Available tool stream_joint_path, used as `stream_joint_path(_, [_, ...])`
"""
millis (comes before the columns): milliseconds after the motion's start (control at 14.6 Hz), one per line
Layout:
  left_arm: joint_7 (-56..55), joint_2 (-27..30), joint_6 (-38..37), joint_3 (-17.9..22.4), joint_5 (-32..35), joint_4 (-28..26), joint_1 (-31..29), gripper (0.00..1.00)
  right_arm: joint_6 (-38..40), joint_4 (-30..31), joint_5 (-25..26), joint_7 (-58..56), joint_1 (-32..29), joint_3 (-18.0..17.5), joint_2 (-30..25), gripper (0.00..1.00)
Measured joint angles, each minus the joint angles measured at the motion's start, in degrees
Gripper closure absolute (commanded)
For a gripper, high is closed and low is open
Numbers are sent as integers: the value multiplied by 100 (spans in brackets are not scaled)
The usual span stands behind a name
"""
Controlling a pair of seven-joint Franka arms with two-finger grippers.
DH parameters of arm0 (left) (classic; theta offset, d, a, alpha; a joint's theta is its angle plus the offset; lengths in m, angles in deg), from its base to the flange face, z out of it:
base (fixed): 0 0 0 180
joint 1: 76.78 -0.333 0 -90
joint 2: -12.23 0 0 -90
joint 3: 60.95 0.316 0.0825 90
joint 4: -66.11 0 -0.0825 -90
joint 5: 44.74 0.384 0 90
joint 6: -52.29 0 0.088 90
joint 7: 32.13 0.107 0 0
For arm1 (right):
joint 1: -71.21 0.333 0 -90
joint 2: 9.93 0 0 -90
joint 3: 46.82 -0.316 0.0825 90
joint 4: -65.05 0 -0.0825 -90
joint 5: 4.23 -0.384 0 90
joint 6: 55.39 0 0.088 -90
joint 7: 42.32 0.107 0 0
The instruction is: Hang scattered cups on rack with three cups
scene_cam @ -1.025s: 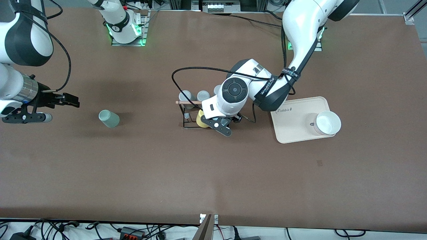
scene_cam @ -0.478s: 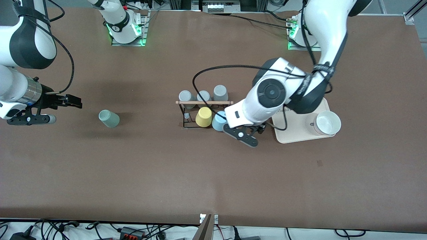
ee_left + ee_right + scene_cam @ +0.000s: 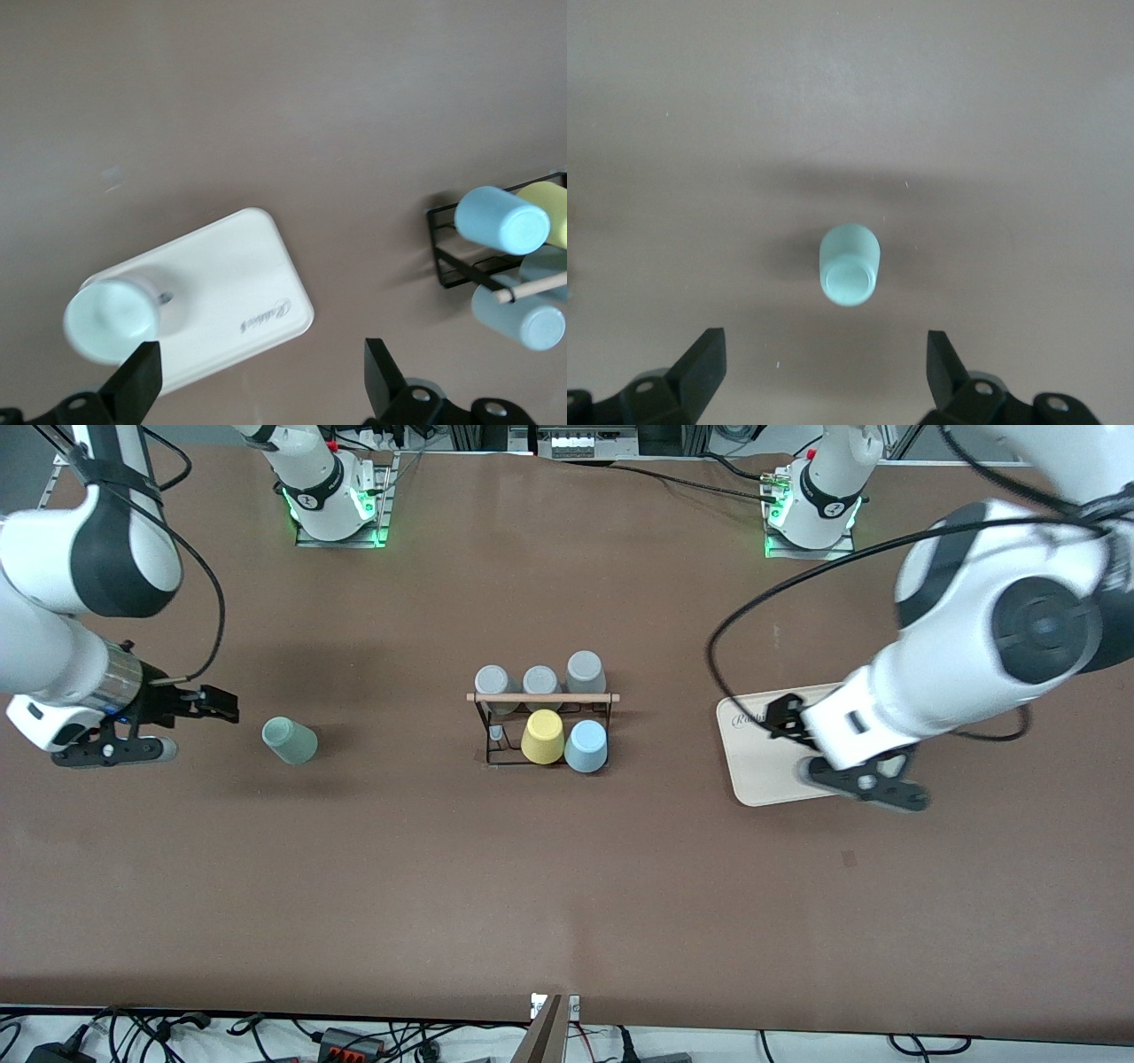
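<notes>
Rack (image 3: 542, 726) mid-table with five cups on it; loose cup (image 3: 289, 740) toward right arm's end; tray (image 3: 769, 755) toward left arm's.

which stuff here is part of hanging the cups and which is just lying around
Job:
- sage green cup, on the table toward the right arm's end
- light blue cup, on the rack
- rack

Lying about:
- yellow cup
- grey cups
- tray
- white cup on the tray

I see the light blue cup (image 3: 586, 746) hung mouth-down on the black wire rack (image 3: 542, 726), its wooden rod (image 3: 542, 697) across the top. The sage green cup (image 3: 289, 740) stands upside down on the worktop toward the right arm's end, well apart.
</notes>
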Motion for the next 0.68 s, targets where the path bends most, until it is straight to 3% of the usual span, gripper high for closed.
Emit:
stream_joint_path(410, [-9, 318, -327, 82, 0, -157, -515, 0, -1478, 1065, 31, 0, -13, 42, 386, 0])
stream_joint_path(547, [-110, 734, -199, 95, 0, -645, -589, 0, -1758, 1217, 32, 0, -11, 43, 540, 0])
stream_joint_path(683, [-386, 1320, 324, 95, -93, -1554, -733, 0, -2021, 1334, 32, 0, -13, 44, 672, 0])
